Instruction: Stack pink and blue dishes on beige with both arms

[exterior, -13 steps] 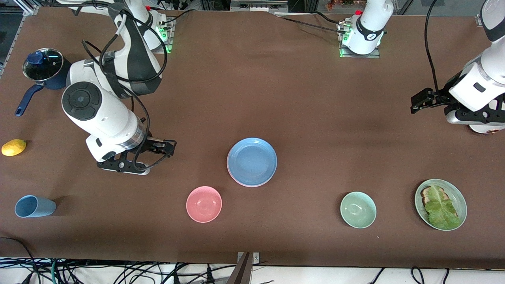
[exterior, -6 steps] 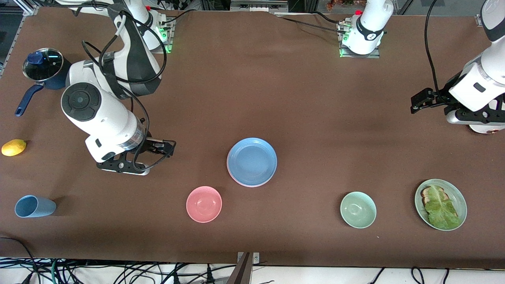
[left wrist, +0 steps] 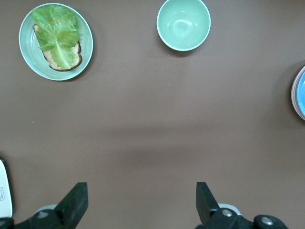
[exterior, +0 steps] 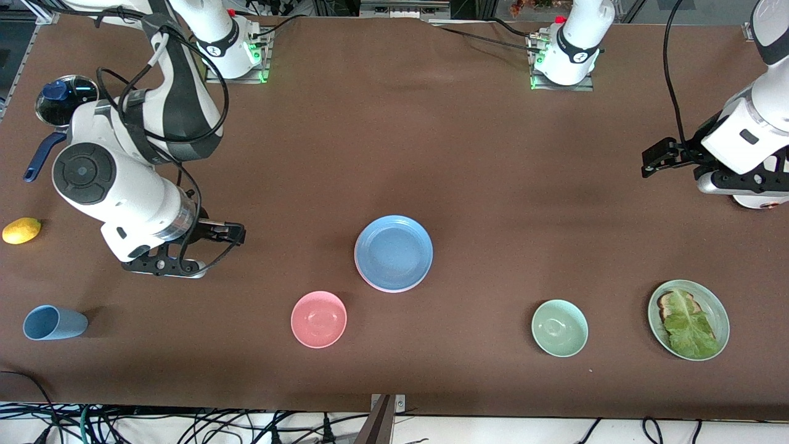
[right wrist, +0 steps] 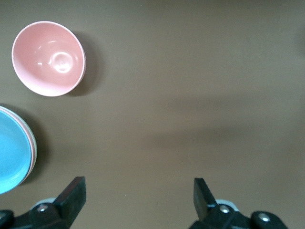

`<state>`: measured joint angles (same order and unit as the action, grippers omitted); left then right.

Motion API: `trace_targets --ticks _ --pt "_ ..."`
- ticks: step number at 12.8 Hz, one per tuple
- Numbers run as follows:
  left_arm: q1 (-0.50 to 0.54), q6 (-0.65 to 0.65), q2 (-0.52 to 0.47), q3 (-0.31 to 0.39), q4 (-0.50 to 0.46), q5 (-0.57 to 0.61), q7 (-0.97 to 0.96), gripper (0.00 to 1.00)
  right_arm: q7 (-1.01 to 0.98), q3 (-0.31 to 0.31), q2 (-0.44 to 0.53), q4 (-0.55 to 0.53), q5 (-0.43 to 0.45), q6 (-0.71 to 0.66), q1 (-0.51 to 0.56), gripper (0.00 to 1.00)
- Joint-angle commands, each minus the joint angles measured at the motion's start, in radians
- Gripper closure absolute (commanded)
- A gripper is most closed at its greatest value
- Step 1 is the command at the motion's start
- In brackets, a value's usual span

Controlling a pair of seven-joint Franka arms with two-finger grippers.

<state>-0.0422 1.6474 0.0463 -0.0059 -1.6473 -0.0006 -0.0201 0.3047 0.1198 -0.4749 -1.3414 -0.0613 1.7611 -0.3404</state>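
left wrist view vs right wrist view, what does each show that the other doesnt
Only the left wrist view shows the pale green bowl, the green plate of toast and lettuce, and the open left gripper. Only the right wrist view shows the small pink bowl and the open right gripper. Both catch the brown table and an edge of the blue plate topping the stack.

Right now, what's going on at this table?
Nothing is being handled. The plates are already in one stack mid-table: the blue plate on top, the pink plate's rim showing just under it, and a pale edge below that in the right wrist view. The right gripper, open and empty, is pulling away from the stack toward its own end of the table. The left gripper, also open and empty, waits over bare table at its own end.
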Motion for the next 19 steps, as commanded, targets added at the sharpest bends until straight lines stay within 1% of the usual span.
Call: trace_targets --ticks 1,3,6,11,13,14,15,16,18,19 --pt "-0.007 0.003 0.000 0.001 0.006 0.022 0.014 0.00 -0.055 0.050 0.103 -0.002 -0.070 -0.112 0.008 0.00" --pt "-0.007 0.002 0.000 0.001 0.006 0.022 0.014 0.00 -0.110 0.093 0.169 -0.002 -0.100 -0.176 0.006 0.00" --pt "-0.007 0.002 0.000 0.001 0.006 0.022 0.014 0.00 -0.160 0.136 0.217 -0.002 -0.100 -0.221 0.006 0.00" --pt "-0.007 0.002 0.000 0.001 0.004 0.022 0.014 0.00 -0.161 0.153 0.225 -0.002 -0.091 -0.242 0.006 0.00" --pt "-0.007 0.002 0.000 0.001 0.004 0.022 0.014 0.00 -0.205 0.170 0.236 -0.002 -0.089 -0.258 0.003 0.00" --pt "-0.007 0.002 0.000 0.001 0.004 0.022 0.012 0.00 -0.219 0.163 0.260 -0.008 -0.084 -0.258 0.006 0.00" --pt "-0.007 0.002 0.000 0.001 0.004 0.022 0.012 0.00 -0.216 0.150 0.278 -0.037 -0.072 -0.256 0.014 0.00" --pt "-0.007 0.002 0.000 0.000 0.004 0.022 0.012 0.00 -0.217 0.117 0.320 -0.080 -0.048 -0.253 0.049 0.00" --pt "-0.007 0.002 0.000 0.001 0.004 0.022 0.014 0.00 -0.216 -0.051 0.393 -0.171 0.020 -0.224 0.179 0.00" --pt "-0.007 0.003 0.000 0.001 0.004 0.022 0.014 0.00 -0.210 -0.098 0.436 -0.226 0.055 -0.201 0.207 0.00"
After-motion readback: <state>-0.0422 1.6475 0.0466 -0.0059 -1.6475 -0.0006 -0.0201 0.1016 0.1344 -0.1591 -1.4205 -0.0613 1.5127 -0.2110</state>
